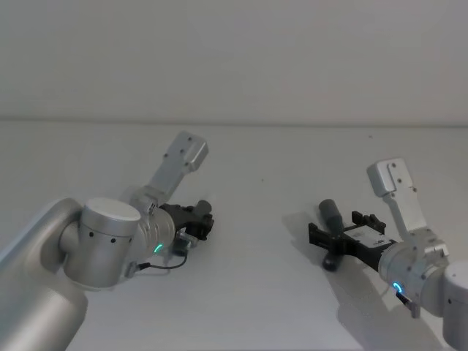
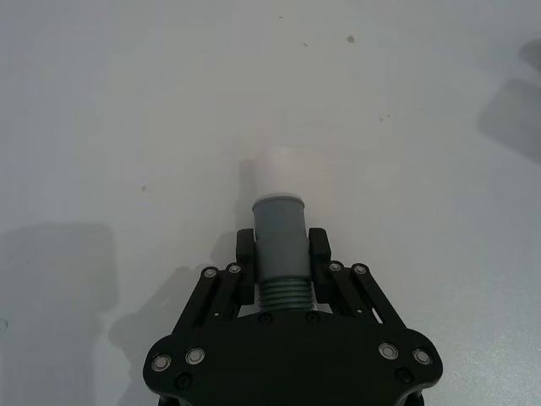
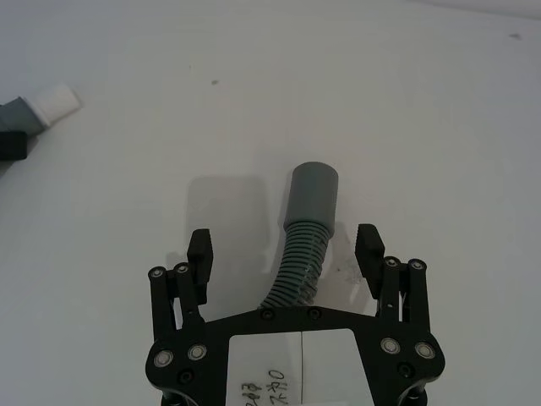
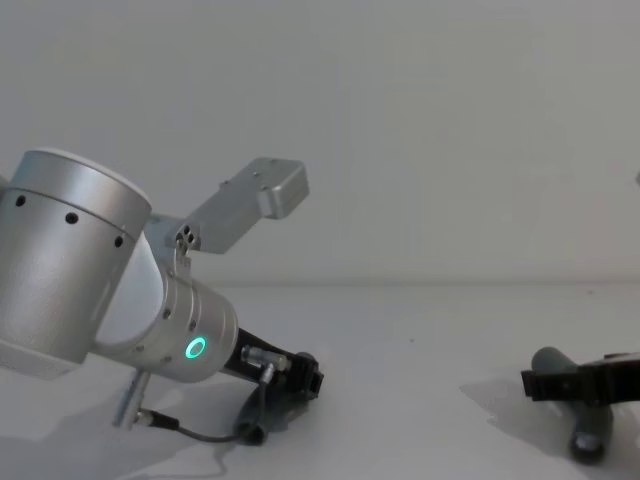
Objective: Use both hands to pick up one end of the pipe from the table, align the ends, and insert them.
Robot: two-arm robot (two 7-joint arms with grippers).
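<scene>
The pipe is in two grey pieces on the whitish table [image 1: 256, 292]. My left gripper [image 2: 281, 245] is shut on one piece [image 2: 280, 233], gripping its smooth collar just ahead of the ribbed part. That piece's narrow whitish tip [image 2: 277, 172] sticks out ahead, low over the table. In the head view this gripper [image 1: 203, 218] sits left of centre. My right gripper [image 3: 285, 249] stands open around the other piece [image 3: 302, 262], which lies on the table with its wide smooth sleeve [image 3: 314, 196] pointing forward. Both fingers [image 3: 200, 252] stay apart from the hose. The head view shows the right gripper [image 1: 335, 230] over that piece [image 1: 328, 213].
A bare stretch of table separates the two grippers. The left arm's silver body [image 4: 120, 300] with its green ring light bulks large in the chest view. A plain wall rises behind the table's far edge [image 1: 292, 124].
</scene>
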